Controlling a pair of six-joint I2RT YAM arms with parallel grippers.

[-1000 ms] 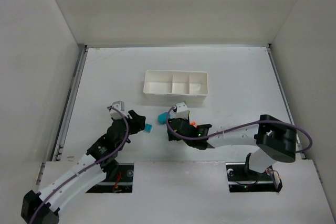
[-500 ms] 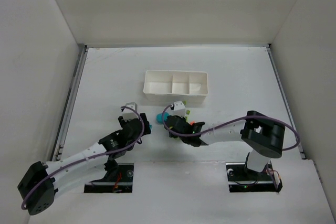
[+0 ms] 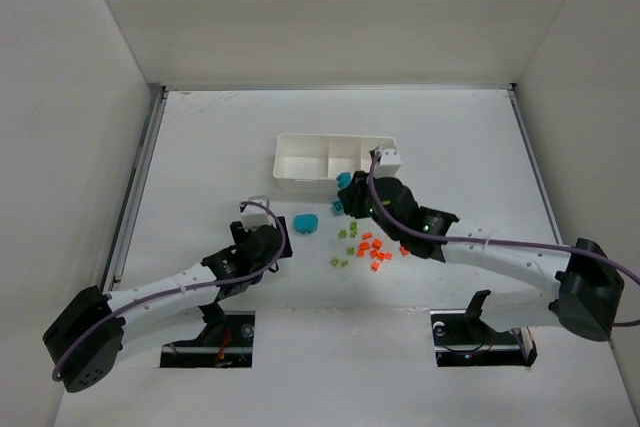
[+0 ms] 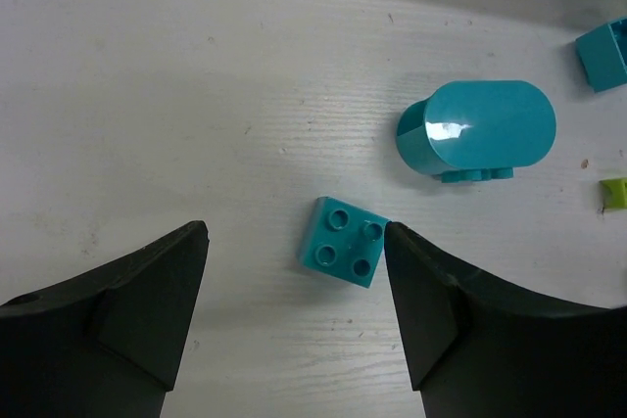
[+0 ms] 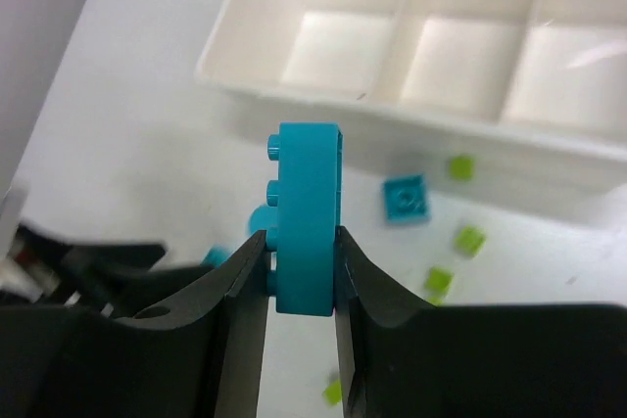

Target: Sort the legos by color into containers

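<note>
Hovering low over the table [image 4: 147, 66], the left pincer [image 4: 296, 234] is sitting wide open around a square teal lego [image 4: 344, 255], with a rounded teal lego [image 4: 480, 129] just beyond. Right pincer [image 5: 299, 247] is pinching a flat teal lego [image 5: 309, 183] on edge, above the table near the white tray [image 5: 411, 116].

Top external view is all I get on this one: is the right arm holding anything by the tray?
Observer: Yes, the right wrist view shows a teal brick clamped on edge in the right arm's jaws.
Operator: And the left arm?
Observer: The left arm's jaws stand open either side of a small four-stud teal brick lying studs up on the table.
Operator: Anything sorted yet?
Observer: No; the three compartments of the tray, as far as they show, are bare.
</note>
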